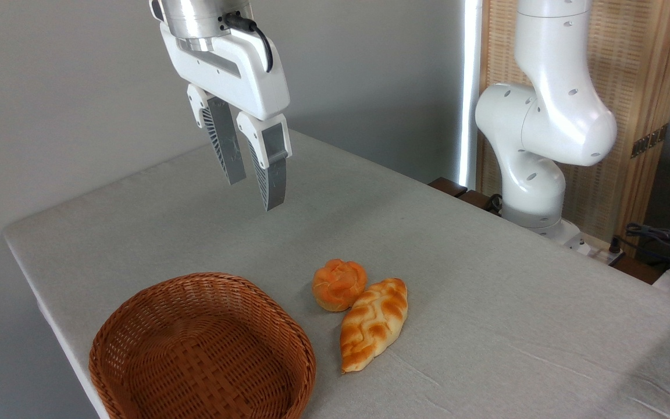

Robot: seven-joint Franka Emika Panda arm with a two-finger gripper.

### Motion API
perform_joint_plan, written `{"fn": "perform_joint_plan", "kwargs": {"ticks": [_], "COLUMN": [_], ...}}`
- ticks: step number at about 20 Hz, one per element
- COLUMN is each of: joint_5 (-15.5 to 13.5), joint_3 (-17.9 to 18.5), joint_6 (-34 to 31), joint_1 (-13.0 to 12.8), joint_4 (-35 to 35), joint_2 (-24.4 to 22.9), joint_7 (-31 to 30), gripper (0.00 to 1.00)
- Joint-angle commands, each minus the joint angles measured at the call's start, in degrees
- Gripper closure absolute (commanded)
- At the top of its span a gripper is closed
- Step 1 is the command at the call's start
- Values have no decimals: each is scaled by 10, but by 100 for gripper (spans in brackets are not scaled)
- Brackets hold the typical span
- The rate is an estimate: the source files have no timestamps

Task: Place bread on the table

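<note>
The bread, a small round orange knotted bun, lies on the grey cloth table just right of the basket. It touches a longer braided loaf at its lower right. My gripper hangs well above the table, up and to the left of the bun, far apart from it. Its two ribbed grey fingers stand a little apart with nothing between them, so it is open.
A brown wicker basket sits empty at the table's front left corner. The arm's white base stands beyond the table's far right edge, with cables behind it. A wooden screen rises at the back right.
</note>
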Motion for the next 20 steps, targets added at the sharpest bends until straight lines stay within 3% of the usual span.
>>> {"fn": "perform_joint_plan", "kwargs": {"ticks": [1,3,11,20], "joint_5": [8,9,7,0], "joint_3": [6,20,40,40], "joint_6": [-9,-9,1,49], "joint_1": [0,-7,-30,-30], "joint_4": [6,4,-18,-34], "joint_2": [-2,-8,-19,-20], "joint_7": [20,48,46,-8], "gripper": [0,0,0,0]}}
